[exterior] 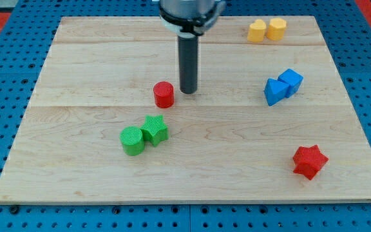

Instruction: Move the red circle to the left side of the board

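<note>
The red circle (163,94) stands near the middle of the wooden board (76,71). My tip (188,91) rests on the board just to the right of the red circle, a small gap apart from it. The rod rises straight up to the view's top edge.
A green circle (133,141) and a green star (154,129) touch each other below the red circle. Two blue blocks (283,86) sit at the right. Two yellow blocks (266,29) sit at the top right. A red star (310,161) lies at the bottom right.
</note>
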You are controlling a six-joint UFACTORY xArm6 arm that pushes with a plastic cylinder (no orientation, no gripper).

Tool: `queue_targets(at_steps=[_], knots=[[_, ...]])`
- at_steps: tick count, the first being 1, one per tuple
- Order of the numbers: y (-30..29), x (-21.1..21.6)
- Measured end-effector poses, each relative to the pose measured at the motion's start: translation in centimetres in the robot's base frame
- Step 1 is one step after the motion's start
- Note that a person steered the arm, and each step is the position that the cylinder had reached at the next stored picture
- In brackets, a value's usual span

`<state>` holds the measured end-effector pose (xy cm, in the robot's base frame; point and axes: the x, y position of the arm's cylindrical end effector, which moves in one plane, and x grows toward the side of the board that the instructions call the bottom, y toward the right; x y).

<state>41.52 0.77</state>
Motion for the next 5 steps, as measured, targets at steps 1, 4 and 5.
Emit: queue_targets(at_steps=[1,4,5], knots=[[-2.8,2.1],[-17.2,-3.9],[-18.3,-3.9]])
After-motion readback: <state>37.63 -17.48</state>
